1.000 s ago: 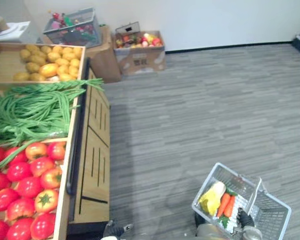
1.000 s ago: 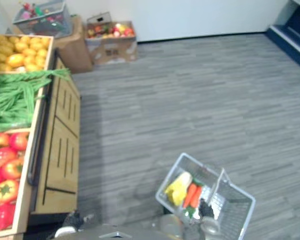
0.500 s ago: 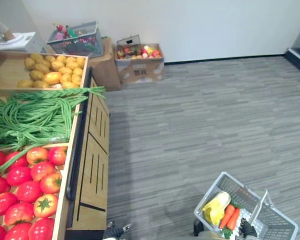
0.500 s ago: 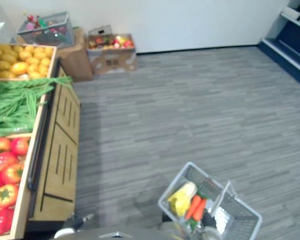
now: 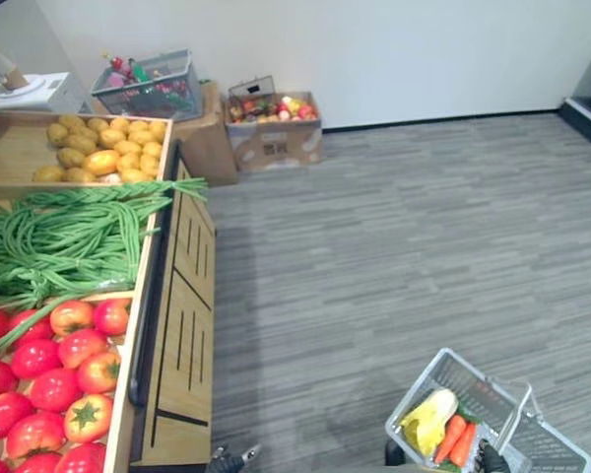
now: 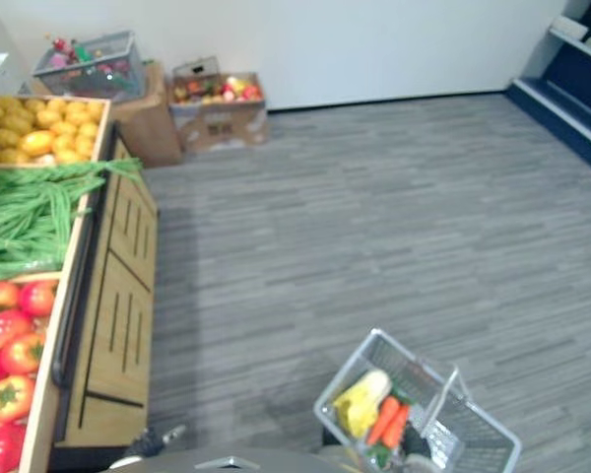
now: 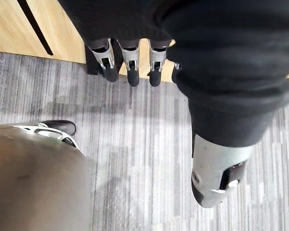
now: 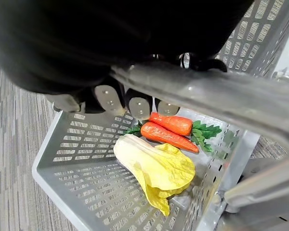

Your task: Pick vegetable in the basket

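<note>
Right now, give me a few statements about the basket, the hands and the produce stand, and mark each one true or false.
1. The basket holds two carrots and a yellow cabbage. True.
2. The green beans lie between the potatoes and the tomatoes. True.
3. The left hand grips a tomato. False: its fingers hang straight and hold nothing.
4. The right hand is curled round the basket's handle. True.
5. The basket sits on the wooden stand. False: it is over the grey floor, apart from the stand.
</note>
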You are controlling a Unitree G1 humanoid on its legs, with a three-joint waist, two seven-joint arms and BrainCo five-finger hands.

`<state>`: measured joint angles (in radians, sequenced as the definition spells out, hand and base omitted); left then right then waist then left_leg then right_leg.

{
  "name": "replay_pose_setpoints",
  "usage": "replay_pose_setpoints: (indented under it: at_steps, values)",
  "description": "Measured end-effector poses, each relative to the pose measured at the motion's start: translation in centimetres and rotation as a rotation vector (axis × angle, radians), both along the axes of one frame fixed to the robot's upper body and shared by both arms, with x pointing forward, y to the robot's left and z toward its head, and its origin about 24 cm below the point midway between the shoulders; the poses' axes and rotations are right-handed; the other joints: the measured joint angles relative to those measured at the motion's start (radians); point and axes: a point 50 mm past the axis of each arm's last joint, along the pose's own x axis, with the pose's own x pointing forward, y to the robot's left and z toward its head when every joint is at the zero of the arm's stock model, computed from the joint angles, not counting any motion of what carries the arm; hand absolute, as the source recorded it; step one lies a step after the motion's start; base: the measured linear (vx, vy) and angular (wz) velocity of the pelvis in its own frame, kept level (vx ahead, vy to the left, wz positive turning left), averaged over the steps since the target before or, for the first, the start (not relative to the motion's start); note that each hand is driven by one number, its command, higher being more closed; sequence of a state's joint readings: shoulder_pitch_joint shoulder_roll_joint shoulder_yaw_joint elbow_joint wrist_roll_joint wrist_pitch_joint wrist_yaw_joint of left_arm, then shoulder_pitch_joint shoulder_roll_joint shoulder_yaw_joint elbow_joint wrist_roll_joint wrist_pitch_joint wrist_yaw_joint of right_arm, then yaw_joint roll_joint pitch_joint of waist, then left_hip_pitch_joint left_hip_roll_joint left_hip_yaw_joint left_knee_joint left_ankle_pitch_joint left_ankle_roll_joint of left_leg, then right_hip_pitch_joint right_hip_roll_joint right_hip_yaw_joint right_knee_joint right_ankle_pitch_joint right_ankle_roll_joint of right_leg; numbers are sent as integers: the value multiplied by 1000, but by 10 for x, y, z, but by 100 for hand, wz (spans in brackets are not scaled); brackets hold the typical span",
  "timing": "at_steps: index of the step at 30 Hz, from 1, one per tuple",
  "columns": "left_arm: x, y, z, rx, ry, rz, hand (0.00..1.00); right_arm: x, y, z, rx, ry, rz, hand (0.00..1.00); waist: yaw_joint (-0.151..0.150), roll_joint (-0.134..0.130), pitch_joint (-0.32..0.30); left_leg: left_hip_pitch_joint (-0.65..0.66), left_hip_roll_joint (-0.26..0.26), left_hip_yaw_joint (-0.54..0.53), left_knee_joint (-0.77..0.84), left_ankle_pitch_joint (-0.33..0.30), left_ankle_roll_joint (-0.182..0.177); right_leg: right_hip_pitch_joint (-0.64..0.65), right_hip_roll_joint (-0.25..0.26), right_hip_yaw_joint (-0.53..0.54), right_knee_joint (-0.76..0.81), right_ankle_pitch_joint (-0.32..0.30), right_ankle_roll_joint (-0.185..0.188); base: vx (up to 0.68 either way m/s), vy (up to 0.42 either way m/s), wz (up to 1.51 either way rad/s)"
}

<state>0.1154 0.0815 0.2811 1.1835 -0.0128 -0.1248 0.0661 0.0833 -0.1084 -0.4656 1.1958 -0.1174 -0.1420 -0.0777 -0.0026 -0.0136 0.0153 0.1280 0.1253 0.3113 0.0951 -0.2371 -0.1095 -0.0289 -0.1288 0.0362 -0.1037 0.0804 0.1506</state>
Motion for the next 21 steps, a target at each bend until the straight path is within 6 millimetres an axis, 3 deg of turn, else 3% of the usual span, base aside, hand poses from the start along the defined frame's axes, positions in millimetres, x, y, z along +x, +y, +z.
replay_pose_setpoints:
  at_steps: [12, 21]
  values:
    - [-3, -1, -1, -15, 7, 15, 0, 0, -1, 0, 3, 2, -4, 100, 0, 6, -2, 13, 0, 1, -5, -3, -2, 10, 2, 6, -2, 5, -1, -42, -31, -2]
    - [-7, -6, -3, -35, 32, -10, 0, -5, -4, -1, 2, 21, -12, 100, -1, 28, -19, 15, -3, -15, -16, -3, -3, 4, 2, 2, -3, 6, 0, 3, -28, 0]
